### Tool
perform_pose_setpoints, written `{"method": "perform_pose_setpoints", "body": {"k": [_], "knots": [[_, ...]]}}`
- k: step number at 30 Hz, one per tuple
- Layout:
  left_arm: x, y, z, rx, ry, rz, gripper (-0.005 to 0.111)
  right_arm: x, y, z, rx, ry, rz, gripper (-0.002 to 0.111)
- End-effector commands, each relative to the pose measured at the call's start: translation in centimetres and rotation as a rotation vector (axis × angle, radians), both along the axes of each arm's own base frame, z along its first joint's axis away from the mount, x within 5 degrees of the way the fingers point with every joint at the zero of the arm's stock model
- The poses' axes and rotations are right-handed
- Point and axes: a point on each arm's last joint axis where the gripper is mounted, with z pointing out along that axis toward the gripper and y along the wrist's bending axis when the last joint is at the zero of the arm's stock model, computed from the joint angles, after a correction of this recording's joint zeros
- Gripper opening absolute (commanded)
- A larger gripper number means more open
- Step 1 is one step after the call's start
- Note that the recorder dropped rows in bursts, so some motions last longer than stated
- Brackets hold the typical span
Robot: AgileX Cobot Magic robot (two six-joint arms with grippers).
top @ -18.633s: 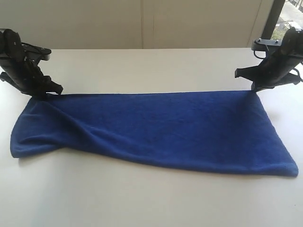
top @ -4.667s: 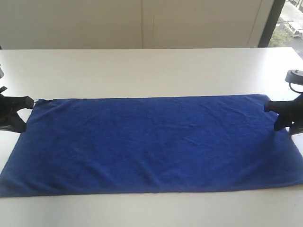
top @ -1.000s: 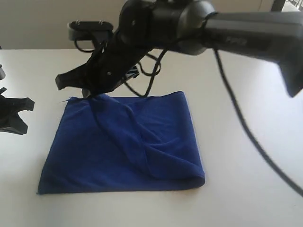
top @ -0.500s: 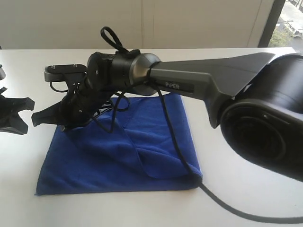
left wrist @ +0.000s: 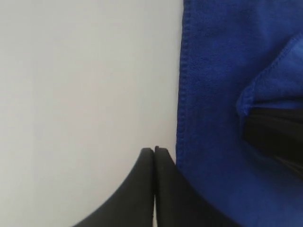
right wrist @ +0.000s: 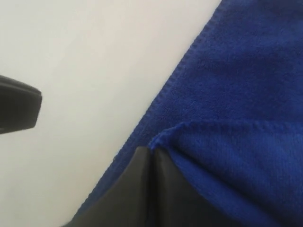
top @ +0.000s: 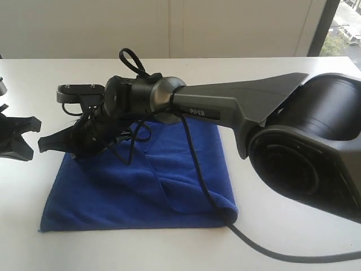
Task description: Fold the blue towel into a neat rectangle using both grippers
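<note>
The blue towel (top: 141, 186) lies folded in half on the white table (top: 67, 73), its upper layer creased. My right gripper (top: 70, 149) has reached across to the towel's far left corner. In the right wrist view the right gripper (right wrist: 150, 152) is shut, with the upper layer's hemmed corner of the towel (right wrist: 236, 94) pinched at its tips above the lower layer. My left gripper (top: 35, 123) hovers over bare table just left of the towel. The left wrist view shows the left gripper (left wrist: 155, 150) shut and holding nothing, beside the hem of the towel (left wrist: 213, 71).
The right arm's bulky black body (top: 304, 152) and its cable (top: 271, 254) cross the right half of the exterior view and hide part of the table there. A wall runs behind the table, with a window (top: 347, 28) at the far right.
The right gripper carried the towel's corner leftward and down over the left side. In the last half second it barely shifted. The left gripper has risen.
</note>
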Motion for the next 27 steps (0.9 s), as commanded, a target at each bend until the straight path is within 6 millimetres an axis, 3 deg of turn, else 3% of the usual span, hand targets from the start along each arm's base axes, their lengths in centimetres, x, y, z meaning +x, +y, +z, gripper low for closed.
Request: {"method": "perform_pose_setpoints", "body": {"k": [1, 11, 17, 20, 24, 27], "knots": [[-0.1, 0.0, 0.0, -0.018, 0.016, 0.004, 0.0, 0.2, 0.2, 0.4, 0.023, -0.015, -0.013, 0.0], [-0.1, 0.0, 0.0, -0.017, 0.014, 0.005, 0.0, 0.2, 0.1, 2.7, 0.053, -0.065, -0.014, 0.0], [-0.1, 0.0, 0.0, -0.017, 0.014, 0.005, 0.0, 0.0, 0.5, 0.6, 0.028, -0.036, -0.007, 0.003], [-0.1, 0.0, 0.0, -0.017, 0.014, 0.005, 0.0, 0.0, 0.5, 0.0, 0.019, -0.02, -0.004, 0.02], [-0.1, 0.0, 0.0, -0.017, 0.014, 0.005, 0.0, -0.1, 0.5, 0.7, 0.016, -0.035, 0.02, 0.058], [-0.1, 0.0, 0.0, -0.017, 0.015, 0.002, 0.0, -0.4, 0.3, 2.6, 0.022, -0.069, 0.052, 0.064]]}}
